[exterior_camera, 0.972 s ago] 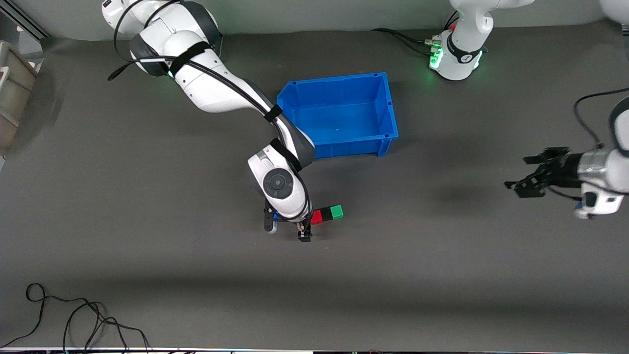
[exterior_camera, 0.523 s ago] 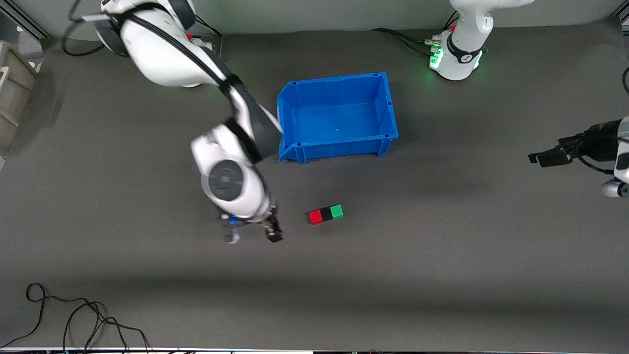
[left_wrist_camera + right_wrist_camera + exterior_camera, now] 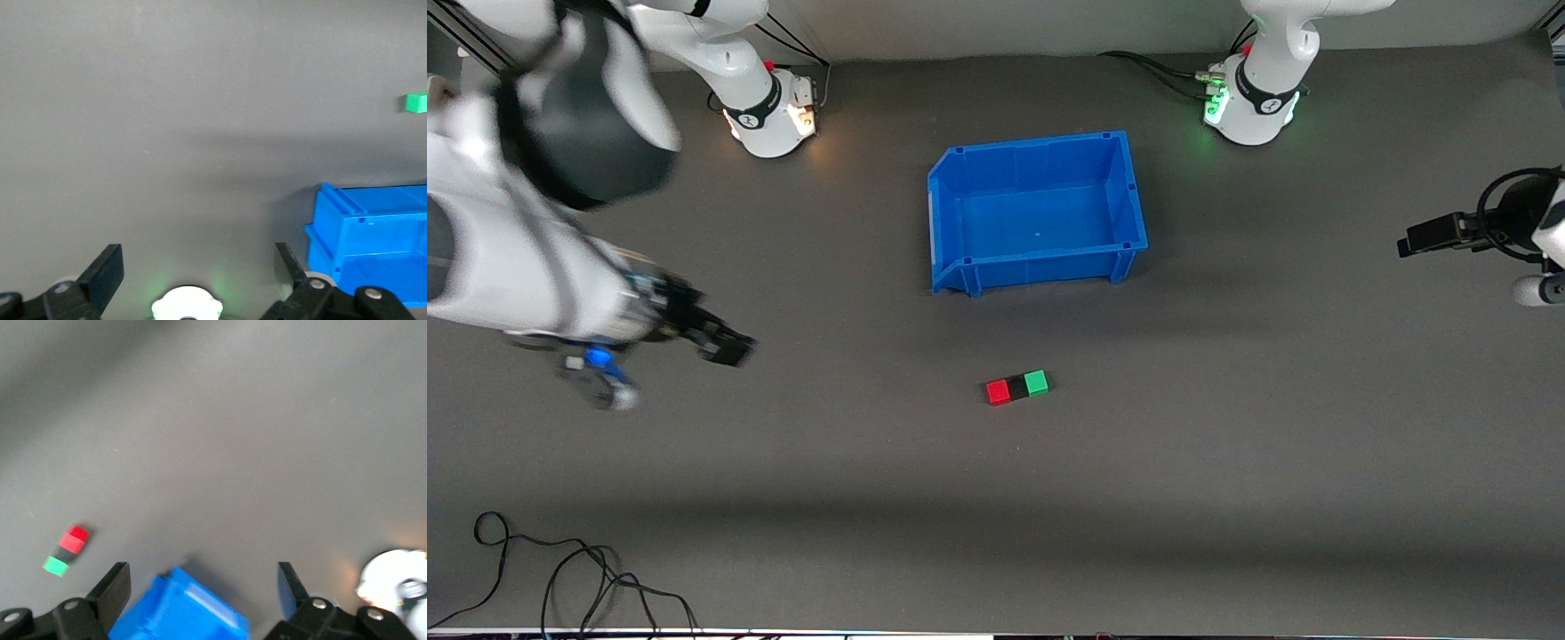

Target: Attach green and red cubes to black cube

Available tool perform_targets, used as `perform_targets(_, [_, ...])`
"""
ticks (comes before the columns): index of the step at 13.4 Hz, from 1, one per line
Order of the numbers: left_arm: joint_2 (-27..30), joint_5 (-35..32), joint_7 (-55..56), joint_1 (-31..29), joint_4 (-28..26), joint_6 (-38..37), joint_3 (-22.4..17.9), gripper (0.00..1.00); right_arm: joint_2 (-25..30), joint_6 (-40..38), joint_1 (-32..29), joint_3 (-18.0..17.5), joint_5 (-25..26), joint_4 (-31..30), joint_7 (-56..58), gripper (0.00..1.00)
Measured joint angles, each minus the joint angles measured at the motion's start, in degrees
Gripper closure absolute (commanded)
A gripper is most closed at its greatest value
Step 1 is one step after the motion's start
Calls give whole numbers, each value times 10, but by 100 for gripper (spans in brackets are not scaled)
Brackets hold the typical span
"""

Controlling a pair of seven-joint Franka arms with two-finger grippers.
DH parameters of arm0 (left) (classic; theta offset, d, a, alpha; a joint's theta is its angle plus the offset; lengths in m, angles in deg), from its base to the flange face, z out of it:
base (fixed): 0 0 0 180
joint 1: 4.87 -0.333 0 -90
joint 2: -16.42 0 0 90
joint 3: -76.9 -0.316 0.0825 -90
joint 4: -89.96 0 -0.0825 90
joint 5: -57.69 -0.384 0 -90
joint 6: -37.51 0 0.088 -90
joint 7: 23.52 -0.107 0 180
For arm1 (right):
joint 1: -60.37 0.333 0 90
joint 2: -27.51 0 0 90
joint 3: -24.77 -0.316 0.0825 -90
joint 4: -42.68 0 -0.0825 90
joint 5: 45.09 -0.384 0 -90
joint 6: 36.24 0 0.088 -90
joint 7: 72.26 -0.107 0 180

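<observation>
The red cube (image 3: 999, 392), black cube (image 3: 1017, 388) and green cube (image 3: 1036, 382) lie touching in one row on the table, black in the middle, nearer to the front camera than the blue bin (image 3: 1040, 267). My right gripper (image 3: 727, 345) is open and empty, raised over bare table toward the right arm's end. Its wrist view shows the red cube (image 3: 75, 539), black cube (image 3: 65, 553) and green cube (image 3: 56, 566) far off. My left gripper (image 3: 1430, 236) is open and empty, over the left arm's end. Its wrist view shows only the green cube (image 3: 416, 102).
The blue bin is empty and also shows in the left wrist view (image 3: 360, 233) and the right wrist view (image 3: 180, 610). The arm bases (image 3: 769, 116) (image 3: 1254, 107) stand along the top. Loose black cables (image 3: 560, 569) lie near the front edge at the right arm's end.
My right gripper has left the cubes and swung up and away toward the right arm's end. My left gripper has drawn back toward its own end. The cube row has not moved.
</observation>
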Motion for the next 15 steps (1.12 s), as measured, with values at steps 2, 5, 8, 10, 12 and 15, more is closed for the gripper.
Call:
perform_targets(2, [4, -9, -2, 12, 0, 19, 5, 0, 36, -10, -40, 6, 0, -31, 125, 4])
perform_targets(5, [4, -11, -7, 15, 0, 41, 21, 0, 82, -1, -51, 52, 0, -92, 272, 4])
perform_targets(8, [3, -12, -8, 17, 1, 54, 26, 0, 125, 70, -51, 72, 17, -168, 368, 4])
perform_targets(10, [1, -13, -9, 17, 3, 57, 26, 0, 178, 154, -51, 81, 23, -261, 423, 4])
perform_targets(12, [1, -13, -11, 22, 3, 59, 23, 0, 239, 223, -51, 86, 24, -364, 447, 4])
perform_targets(15, [1, -13, -11, 43, 6, 61, 5, 0, 276, 247, -50, 87, 26, -404, 450, 4])
